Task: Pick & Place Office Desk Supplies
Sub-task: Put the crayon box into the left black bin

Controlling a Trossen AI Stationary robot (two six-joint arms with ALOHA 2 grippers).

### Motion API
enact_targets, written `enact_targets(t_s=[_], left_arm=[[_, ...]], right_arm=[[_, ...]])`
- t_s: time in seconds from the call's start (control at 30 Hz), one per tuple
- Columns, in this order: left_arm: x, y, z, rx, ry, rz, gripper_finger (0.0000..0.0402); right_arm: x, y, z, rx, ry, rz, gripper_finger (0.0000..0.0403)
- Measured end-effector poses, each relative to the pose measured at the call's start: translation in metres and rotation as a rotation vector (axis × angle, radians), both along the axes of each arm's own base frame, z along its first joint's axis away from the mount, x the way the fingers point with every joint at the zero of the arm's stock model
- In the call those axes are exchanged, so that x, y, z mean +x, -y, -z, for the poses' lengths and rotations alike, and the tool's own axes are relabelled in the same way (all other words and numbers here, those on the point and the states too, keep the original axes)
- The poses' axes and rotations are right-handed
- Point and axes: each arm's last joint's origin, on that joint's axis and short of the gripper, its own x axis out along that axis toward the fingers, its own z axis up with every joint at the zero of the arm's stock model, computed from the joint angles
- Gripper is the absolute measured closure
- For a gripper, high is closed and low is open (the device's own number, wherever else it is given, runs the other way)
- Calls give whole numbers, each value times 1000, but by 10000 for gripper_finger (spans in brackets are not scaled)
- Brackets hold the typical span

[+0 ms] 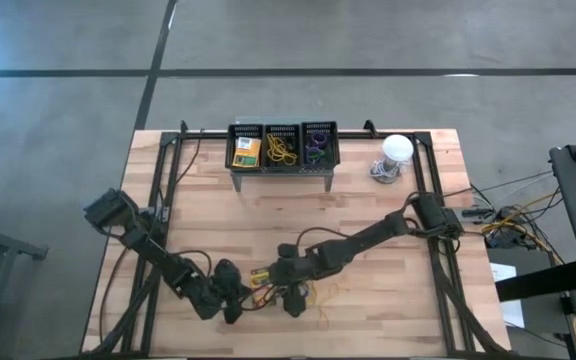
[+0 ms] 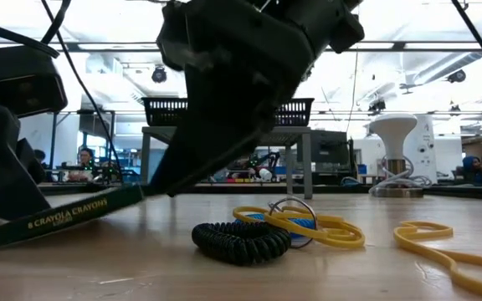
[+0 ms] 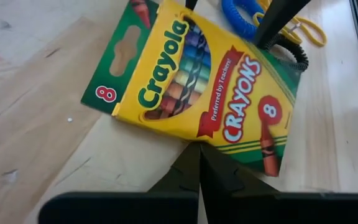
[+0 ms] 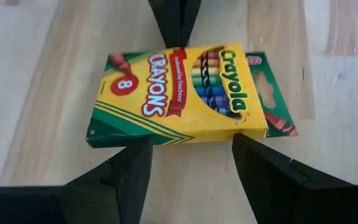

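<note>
A yellow-and-green crayon box [image 3: 197,81] lies face up between my two grippers near the table's front edge, its green top flap [image 3: 107,81] open. The low view shows the box [image 2: 65,213] tilted, with its left edge down on the table and its right edge raised. My left gripper [image 3: 199,155] is shut, its tip at one long side of the box. My right gripper [image 4: 191,162] is open at the opposite long side. A black coil [image 2: 241,241], a blue coil [image 3: 241,18] and yellow rubber bands [image 2: 308,226] lie on the table just beyond. My left gripper touches the box's long side [image 3: 199,142] about mid-length with its shut fingertips, slanting down across the box. That side is the low one, by the table. My right gripper's two open fingertips [image 4: 138,152] meet the opposite long side [image 4: 185,138], one on either side of its middle, slanting down. That side is raised, so the box leans up toward them.
At the far edge a grey perforated stand [image 1: 283,148] has three compartments holding a crayon box, yellow bands and dark loops. A white dome [image 1: 396,150] stands to its right. More yellow rubber bands [image 2: 442,242] lie near the front right. Bare wood lies between the stand and the grippers.
</note>
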Motion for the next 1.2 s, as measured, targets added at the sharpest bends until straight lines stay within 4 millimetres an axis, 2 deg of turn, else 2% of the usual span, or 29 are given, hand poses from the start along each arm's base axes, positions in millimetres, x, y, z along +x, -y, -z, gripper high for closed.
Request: enact_targets(t_s=[0.43, 0.93, 1.2], left_arm=[[5, -6, -1, 24, 44, -67, 396], [9, -11, -2, 71, 70, -101, 396], [10, -12, -3, 87, 95, -128, 396]], right_arm=[[2, 1, -23, -21, 99, 14, 184], [3, 1, -23, -71, 120, -52, 181], [1, -2, -23, -116, 130, -141, 119]])
